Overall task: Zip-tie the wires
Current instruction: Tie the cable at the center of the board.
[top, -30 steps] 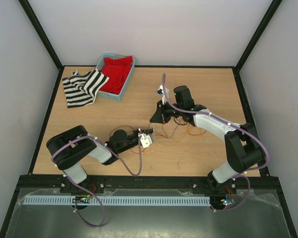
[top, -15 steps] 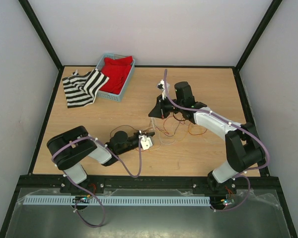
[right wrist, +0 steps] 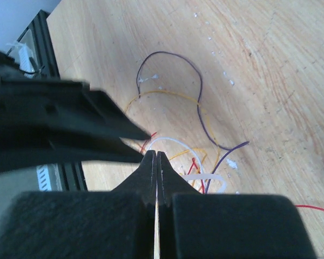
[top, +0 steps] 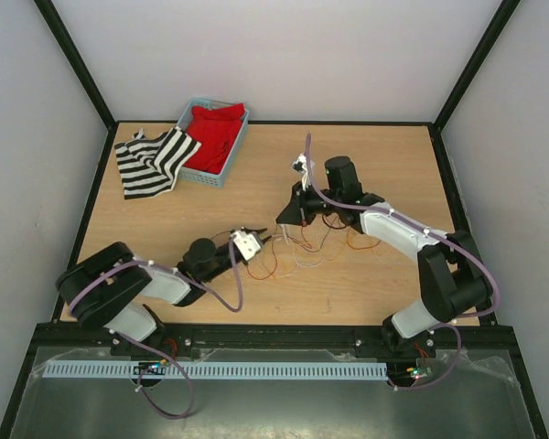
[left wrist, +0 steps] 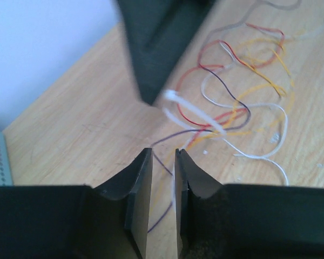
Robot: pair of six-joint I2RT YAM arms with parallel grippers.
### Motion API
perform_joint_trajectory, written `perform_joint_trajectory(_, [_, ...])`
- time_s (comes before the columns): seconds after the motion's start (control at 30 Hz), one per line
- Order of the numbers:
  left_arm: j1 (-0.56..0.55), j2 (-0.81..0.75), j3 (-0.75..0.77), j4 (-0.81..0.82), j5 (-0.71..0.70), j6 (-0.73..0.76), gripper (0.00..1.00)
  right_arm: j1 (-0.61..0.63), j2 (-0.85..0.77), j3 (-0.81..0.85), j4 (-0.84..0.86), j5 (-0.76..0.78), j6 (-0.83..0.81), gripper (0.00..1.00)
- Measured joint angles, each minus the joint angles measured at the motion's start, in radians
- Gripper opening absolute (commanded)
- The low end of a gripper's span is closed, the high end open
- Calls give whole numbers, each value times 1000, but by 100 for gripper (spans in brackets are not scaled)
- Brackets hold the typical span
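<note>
Mid-table, wires [top: 304, 249] sprawl left-right, left claw [left wrist: 163, 154] slightly parted, right claw [right wrist: 155, 155] pressed together.

Left arm [top: 151, 282]: folded low over the near-left part of the desk [top: 393, 151], forearm running right toward desk centre. Left hand [top: 259, 240] held low and roughly level, fingers [left wrist: 137, 178] parted by a narrow gap (tips not touching).

Right arm [top: 398, 230]: rises from the desk's near-right corner, elbow bent, forearm reaching left to desk centre. Right hand [top: 286, 218] pitched downward, fingers [right wrist: 148, 167] pressed flush together.

The two hands are near each other but apart.
</note>
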Motion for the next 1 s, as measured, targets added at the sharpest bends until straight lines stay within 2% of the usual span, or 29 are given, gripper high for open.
perform_joint_trajectory(0.2, [128, -137, -36, 1, 96, -160, 40, -5, -56, -38, -4, -69, -8, 0])
perform_joint_trajectory(0.27, [133, -153, -40, 2, 144, -182, 45, -5, -81, -44, -3, -106, -8, 0])
perform_joint_trajectory(0.47, [133, -159, -42, 1, 293, -208, 53, -6, -137, -70, 0, -221, -10, 0])
perform_joint_trajectory(0.63, [133, -160, -42, 0, 356, -219, 60, -7, -137, -86, -2, -286, -6, 0])
perform_joint_trajectory(0.83, [133, -160, -25, 0, 388, -226, 62, -7, -140, -92, -2, -296, 16, 0])
perform_joint_trajectory(1.0, [126, -160, 6, 0, 389, -229, 53, -7, -172, -112, 0, -294, 49, 0])
